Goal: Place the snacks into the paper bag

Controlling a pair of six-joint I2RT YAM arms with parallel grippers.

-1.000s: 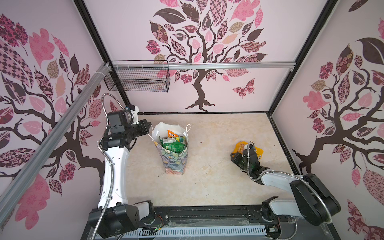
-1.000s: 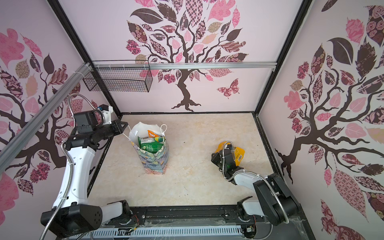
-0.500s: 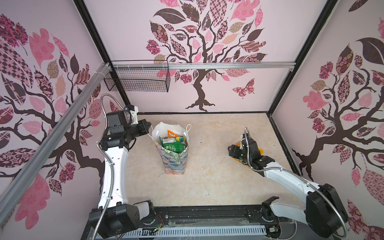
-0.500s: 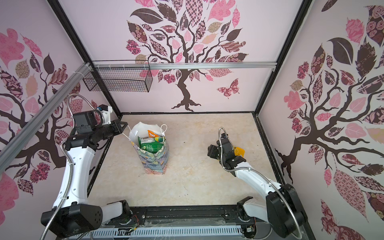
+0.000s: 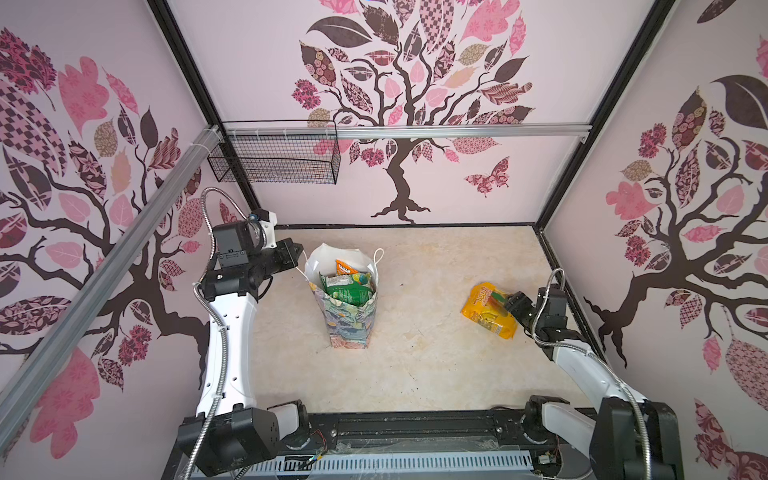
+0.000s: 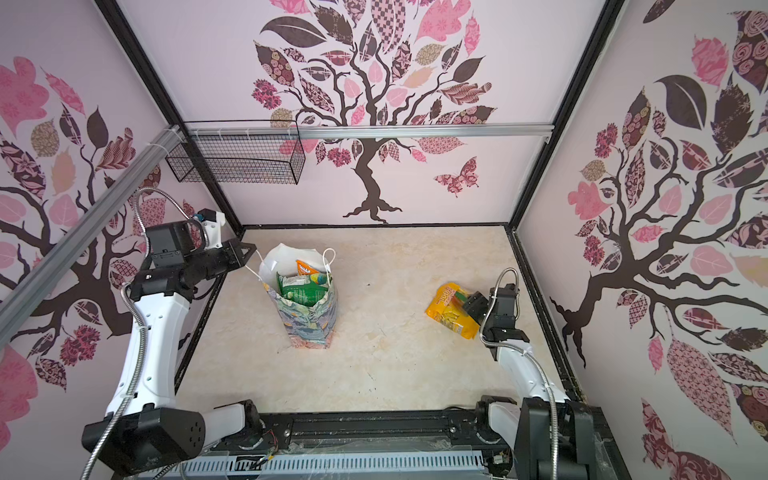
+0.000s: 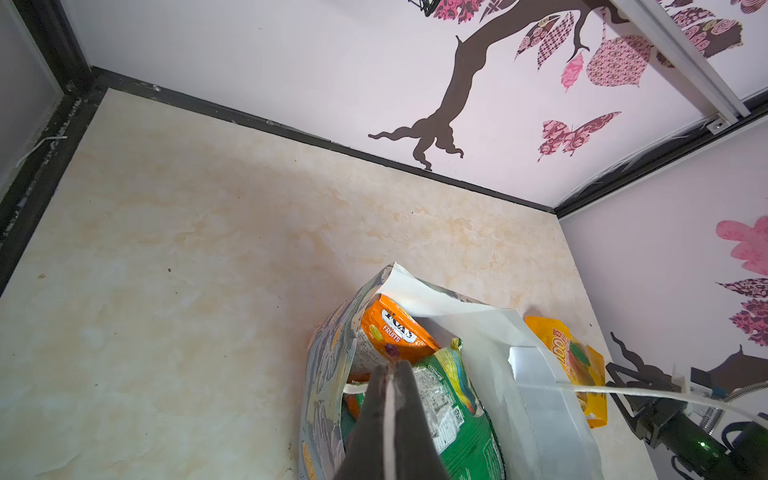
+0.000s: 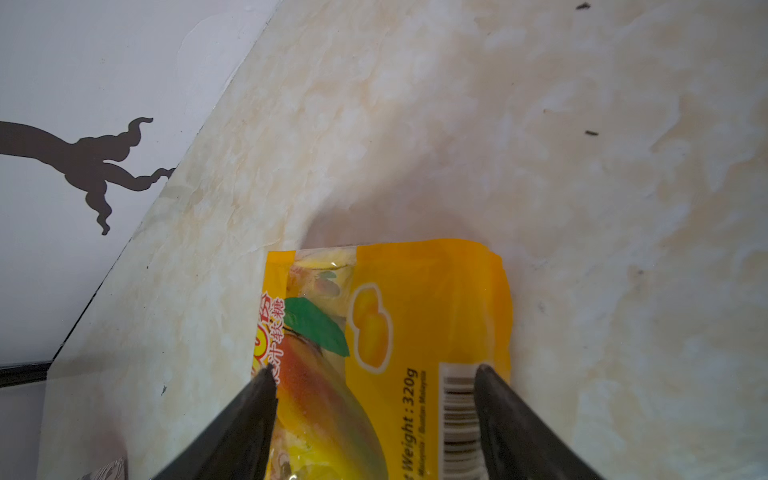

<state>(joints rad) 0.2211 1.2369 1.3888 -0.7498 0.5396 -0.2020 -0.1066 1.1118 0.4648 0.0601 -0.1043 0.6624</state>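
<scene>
The right end effector (image 8: 374,372) is open, its jaws straddling the yellow snack packet (image 8: 415,299), which lies flat on the surface (image 8: 582,166) just beneath it. It would do best to press down fully, then close across the foil's width. The left end effector (image 7: 390,368) is clamped on the cord handle (image 7: 353,388) of the paper bag (image 5: 349,320), which stands just ahead of it.

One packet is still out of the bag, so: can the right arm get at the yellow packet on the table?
Probably yes: the right claw is open right over the yellow packet, a finger near each edge, nothing lying on it.
</scene>
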